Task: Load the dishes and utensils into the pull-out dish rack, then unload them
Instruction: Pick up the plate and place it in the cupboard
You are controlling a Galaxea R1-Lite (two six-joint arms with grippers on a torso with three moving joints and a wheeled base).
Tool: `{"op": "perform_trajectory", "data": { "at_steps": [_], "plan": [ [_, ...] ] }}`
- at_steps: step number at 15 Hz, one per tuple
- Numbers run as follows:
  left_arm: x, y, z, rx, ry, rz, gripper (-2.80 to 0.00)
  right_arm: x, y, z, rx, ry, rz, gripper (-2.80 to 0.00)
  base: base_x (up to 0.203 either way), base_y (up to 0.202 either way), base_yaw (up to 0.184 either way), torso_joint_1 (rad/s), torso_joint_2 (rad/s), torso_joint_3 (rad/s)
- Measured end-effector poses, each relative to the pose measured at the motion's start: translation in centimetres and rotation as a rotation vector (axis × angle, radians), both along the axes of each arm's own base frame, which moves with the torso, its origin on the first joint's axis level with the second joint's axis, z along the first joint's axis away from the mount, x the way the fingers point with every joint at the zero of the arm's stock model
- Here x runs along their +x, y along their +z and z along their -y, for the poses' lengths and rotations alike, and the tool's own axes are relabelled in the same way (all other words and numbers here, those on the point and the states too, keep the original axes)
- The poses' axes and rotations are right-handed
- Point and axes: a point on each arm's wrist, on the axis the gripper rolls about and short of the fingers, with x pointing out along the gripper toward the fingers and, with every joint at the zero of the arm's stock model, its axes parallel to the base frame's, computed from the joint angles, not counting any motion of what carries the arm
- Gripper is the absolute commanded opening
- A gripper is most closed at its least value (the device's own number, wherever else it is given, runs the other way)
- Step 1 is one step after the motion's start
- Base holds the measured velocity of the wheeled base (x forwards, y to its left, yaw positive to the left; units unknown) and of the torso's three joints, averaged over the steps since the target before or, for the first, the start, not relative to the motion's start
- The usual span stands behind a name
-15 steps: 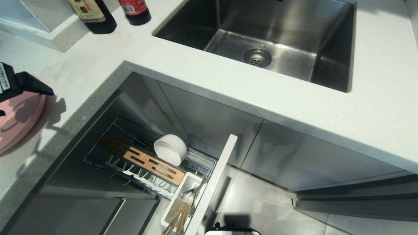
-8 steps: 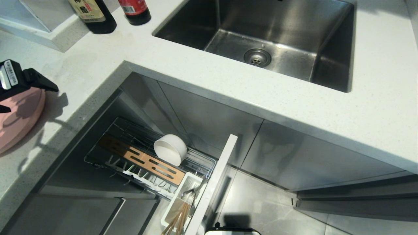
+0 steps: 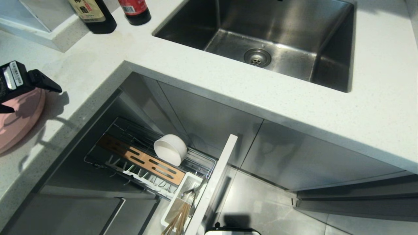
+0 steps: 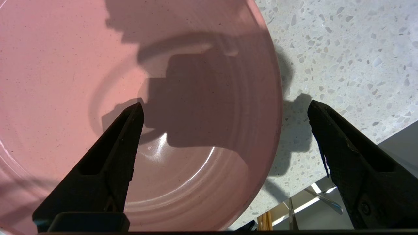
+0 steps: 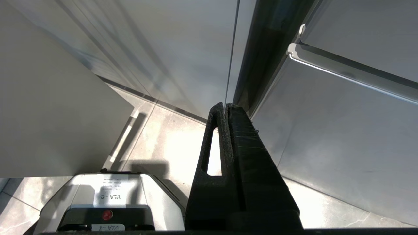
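Fingers spread wide, the left gripper (image 4: 225,112) straddles the rim of the pink plate (image 4: 98,65) on the counter (image 3: 81,75) at nine o'clock, apparently lining up a pinch, while the right gripper (image 5: 225,107) hangs clenched below.

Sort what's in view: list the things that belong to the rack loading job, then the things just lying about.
Job:
pink plate on the counter, under the open left gripper
white bowl in the dish rack
chopsticks and spoon in the utensil cup

Lying about:
dark bottle
red-label bottle
sink
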Motion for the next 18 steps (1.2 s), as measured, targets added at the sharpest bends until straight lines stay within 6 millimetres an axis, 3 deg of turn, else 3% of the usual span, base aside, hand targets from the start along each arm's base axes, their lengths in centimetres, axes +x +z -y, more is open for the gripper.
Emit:
{"op": "perform_trajectory", "data": {
  "at_steps": [6,7,18],
  "plan": [
    [0.16,-0.07,-0.03,0.004,0.006,-0.006,0.0,0.0,0.0,0.0,0.0,0.0,0.0,-2.8,0.0,0.0,0.0,0.0,0.0,0.0],
    [0.17,-0.09,-0.03,0.004,0.006,-0.008,-2.8,0.0,0.0,0.0,0.0,0.0,0.0,-2.8,0.0,0.0,0.0,0.0,0.0,0.0],
    [-0.29,0.21,0.0,0.0,0.022,0.011,-2.8,0.0,0.0,0.0,0.0,-0.001,0.0,-2.8,0.0,0.0,0.0,0.0,0.0,0.0]
  ]
}}
